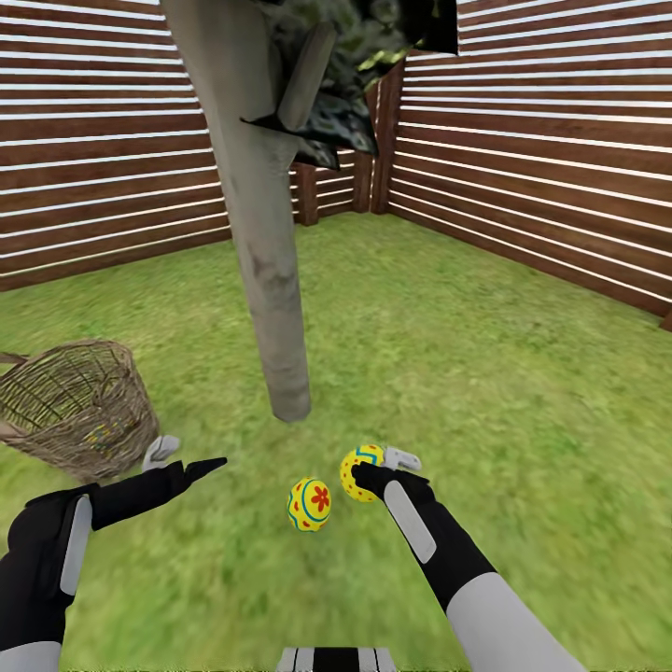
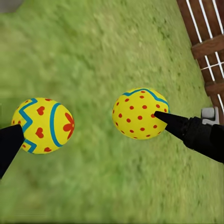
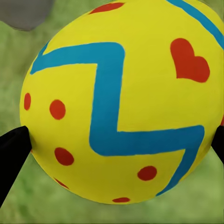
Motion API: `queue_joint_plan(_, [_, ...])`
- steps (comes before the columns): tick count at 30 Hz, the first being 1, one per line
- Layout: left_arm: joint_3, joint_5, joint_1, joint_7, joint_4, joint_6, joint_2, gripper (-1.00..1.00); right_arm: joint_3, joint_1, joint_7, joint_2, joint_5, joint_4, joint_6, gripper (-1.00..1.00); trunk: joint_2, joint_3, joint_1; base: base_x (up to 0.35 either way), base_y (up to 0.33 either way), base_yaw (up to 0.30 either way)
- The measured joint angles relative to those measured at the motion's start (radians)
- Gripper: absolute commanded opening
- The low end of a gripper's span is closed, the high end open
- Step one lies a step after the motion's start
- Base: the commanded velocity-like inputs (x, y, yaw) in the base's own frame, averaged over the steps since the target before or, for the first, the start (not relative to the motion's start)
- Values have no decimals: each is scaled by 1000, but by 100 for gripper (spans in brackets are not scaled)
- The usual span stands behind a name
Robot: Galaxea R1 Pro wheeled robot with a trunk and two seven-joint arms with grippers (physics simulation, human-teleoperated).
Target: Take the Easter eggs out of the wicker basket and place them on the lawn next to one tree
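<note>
No readable writing anywhere. Right gripper (image 1: pixel 371 474) clamped on a dotted egg (image 1: pixel 356 471); left gripper (image 1: pixel 187 457) spread wide, holding nothing. Second egg (image 1: pixel 309 504) on mottled lawn (image 1: pixel 467 373) near the tree (image 1: pixel 266 280). Wicker basket (image 1: pixel 79 406) leftward; slatted fence (image 1: pixel 541 168) behind.

Enclosed garden: mottled green lawn (image 1: pixel 485 373), brown horizontal-slat wooden fence (image 1: pixel 532 177) meeting at a corner, and a grey-trunked tree (image 1: pixel 266 271) with dark foliage.
</note>
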Motion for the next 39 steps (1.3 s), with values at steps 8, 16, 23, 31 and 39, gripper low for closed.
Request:
queue_joint_plan(8, [0,0,0,0,0,0,0,100,-2,0,3,-1,0,2,0,-100,-1,-12,1,0,0,0])
queue_joint_plan(16, [1,0,0,0,0,0,0,100,-2,0,3,0,0,1,0,-100,-1,-12,1,141,-39,0])
queue_joint_plan(23, [1,-1,0,0,0,0,0,100,-1,0,4,-1,0,1,0,-100,-1,-19,2,4,-1,0])
queue_joint_plan(31, [7,-2,0,-159,1,1,10,100,2,0,6,-2,-1,0,-10,-100,-3,-50,6,0,0,0])
queue_joint_plan(39, [10,1,3,-249,3,0,35,100,5,0,7,-2,-4,0,-49,-100,-5,-81,9,0,0,0])
